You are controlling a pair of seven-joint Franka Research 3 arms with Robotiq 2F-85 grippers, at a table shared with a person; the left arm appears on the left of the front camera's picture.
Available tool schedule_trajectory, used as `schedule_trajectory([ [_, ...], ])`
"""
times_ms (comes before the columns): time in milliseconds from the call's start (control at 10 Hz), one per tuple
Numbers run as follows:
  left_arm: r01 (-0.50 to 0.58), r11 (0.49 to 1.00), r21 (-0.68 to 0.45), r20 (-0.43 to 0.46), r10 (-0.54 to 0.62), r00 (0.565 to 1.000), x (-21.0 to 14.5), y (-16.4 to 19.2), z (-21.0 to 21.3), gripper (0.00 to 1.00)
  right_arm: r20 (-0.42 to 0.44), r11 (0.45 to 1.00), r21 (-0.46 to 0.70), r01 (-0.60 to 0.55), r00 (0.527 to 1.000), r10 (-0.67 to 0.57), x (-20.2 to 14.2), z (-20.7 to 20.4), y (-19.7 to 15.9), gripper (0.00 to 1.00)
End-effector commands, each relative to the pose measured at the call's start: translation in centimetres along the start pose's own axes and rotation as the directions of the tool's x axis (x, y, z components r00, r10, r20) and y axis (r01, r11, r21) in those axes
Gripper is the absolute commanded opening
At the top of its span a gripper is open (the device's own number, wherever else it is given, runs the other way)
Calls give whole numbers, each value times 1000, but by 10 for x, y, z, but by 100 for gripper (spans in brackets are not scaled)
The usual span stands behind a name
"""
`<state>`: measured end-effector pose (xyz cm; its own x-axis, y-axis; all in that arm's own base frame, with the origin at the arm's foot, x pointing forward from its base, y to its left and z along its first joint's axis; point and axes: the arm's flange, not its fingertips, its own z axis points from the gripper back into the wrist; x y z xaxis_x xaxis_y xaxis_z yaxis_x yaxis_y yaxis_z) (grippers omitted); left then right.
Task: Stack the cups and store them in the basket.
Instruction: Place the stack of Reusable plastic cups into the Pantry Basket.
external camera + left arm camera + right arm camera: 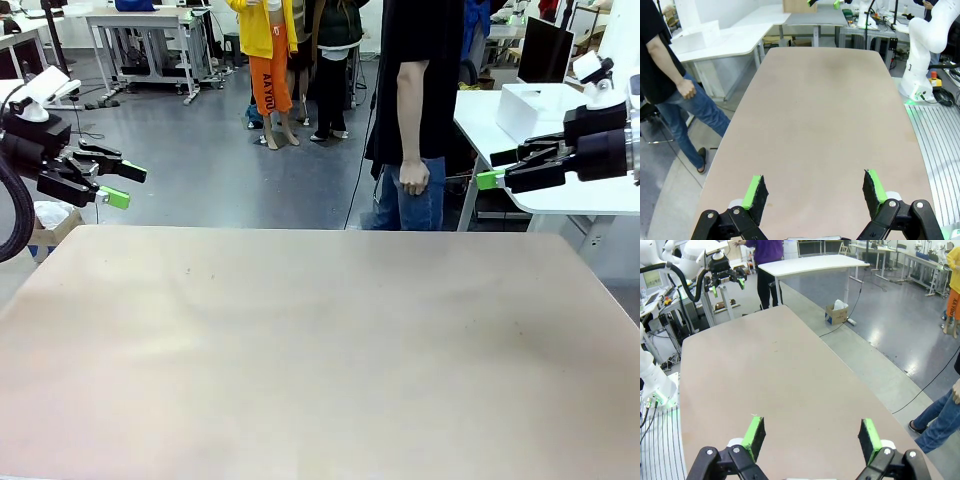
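Beige and bare, the table (320, 350) fills my front view, with a grey workshop floor behind it. Beyond its far edge I see a person (420, 110) in a black top and jeans, one hand (413, 176) curled at their side. My left gripper (122, 183) hangs off the far left corner, jaws released. My right gripper (490, 172) hovers past the far right corner, jaws likewise spread, grasping nothing.
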<state>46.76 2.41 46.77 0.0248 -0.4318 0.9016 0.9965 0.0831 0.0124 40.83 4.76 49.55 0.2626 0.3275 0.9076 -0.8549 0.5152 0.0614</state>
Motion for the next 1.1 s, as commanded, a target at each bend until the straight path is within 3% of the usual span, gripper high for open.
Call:
schedule_trajectory([
  [0,-6,1000,5,-11,6,1000,2,-1,0,100,6,1000,3,17,1000,-17,2,0,0,100],
  [1000,-6,1000,5,-11,6,1000,2,-1,0,100,6,1000,3,17,1000,-17,2,0,0,100],
])
